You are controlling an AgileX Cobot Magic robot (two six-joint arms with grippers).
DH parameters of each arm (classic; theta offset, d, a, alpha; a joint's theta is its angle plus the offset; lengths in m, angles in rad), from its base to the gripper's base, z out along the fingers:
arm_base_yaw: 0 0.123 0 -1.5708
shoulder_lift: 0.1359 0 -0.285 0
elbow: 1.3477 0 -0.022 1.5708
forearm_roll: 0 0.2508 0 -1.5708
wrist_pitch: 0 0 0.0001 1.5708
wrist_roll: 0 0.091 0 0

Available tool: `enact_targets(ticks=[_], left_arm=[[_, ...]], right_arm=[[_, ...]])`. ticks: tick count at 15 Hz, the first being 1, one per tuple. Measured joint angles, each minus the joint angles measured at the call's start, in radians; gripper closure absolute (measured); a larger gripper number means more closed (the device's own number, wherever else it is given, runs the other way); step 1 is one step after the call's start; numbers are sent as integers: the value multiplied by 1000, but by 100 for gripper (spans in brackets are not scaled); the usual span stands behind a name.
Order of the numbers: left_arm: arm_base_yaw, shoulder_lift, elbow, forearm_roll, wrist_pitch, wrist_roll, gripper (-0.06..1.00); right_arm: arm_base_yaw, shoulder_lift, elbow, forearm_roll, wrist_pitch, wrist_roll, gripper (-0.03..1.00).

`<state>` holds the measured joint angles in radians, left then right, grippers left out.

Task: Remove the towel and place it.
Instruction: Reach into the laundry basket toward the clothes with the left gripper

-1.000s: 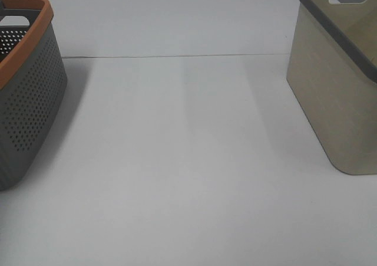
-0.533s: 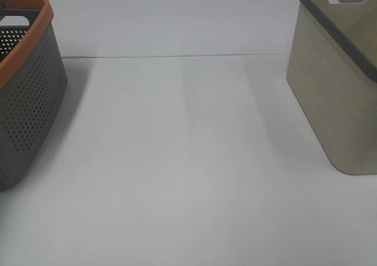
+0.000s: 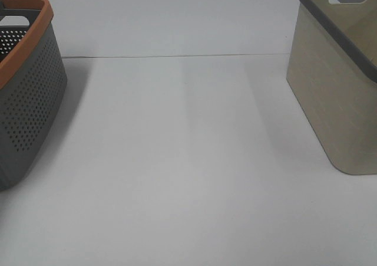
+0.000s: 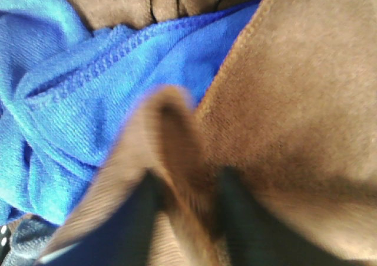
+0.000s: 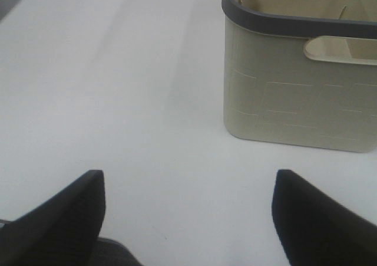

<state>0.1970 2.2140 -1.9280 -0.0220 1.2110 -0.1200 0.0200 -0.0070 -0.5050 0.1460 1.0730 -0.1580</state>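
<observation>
Tightly, left tool [image 4: 187, 186] pinching towel [image 4: 294, 112] fold beside blue cloth [image 4: 88, 101] hem, right tool [image 5: 188, 180] released over table [image 5: 118, 71].

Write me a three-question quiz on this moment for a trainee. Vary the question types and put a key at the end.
1. True or false: the right gripper is holding a cloth.
2. What is bunched up between the fingers of the left gripper? A: a white sock. B: the brown towel. C: a green sponge.
3. In the high view, what colour is the rim of the perforated grey basket?

Key: 1 false, its fingers stand wide apart with nothing between them. 2 B. 3 orange.
</observation>
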Motion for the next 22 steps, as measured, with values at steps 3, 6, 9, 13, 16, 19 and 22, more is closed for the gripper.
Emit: enact_targets(ticks=[3, 6, 9, 13, 16, 19, 22], left_arm=[[0, 0, -33, 0, 2, 33, 90], [0, -1, -46, 0, 3, 44, 91], [0, -2, -46, 0, 3, 45, 91], [0, -2, -46, 0, 3, 49, 78], [0, -2, -46, -1, 3, 99, 56], [0, -15, -46, -9, 4, 133, 52], [0, -31, -47, -15, 4, 154, 52]], right_arm=[[0, 0, 0, 0, 0, 0, 23], [0, 0, 0, 0, 0, 0, 23], [0, 0, 0, 0, 0, 0, 23], [0, 0, 0, 0, 0, 0, 23], [0, 0, 0, 0, 0, 0, 23], [0, 0, 0, 0, 0, 0, 23], [0, 0, 0, 0, 0, 0, 23]])
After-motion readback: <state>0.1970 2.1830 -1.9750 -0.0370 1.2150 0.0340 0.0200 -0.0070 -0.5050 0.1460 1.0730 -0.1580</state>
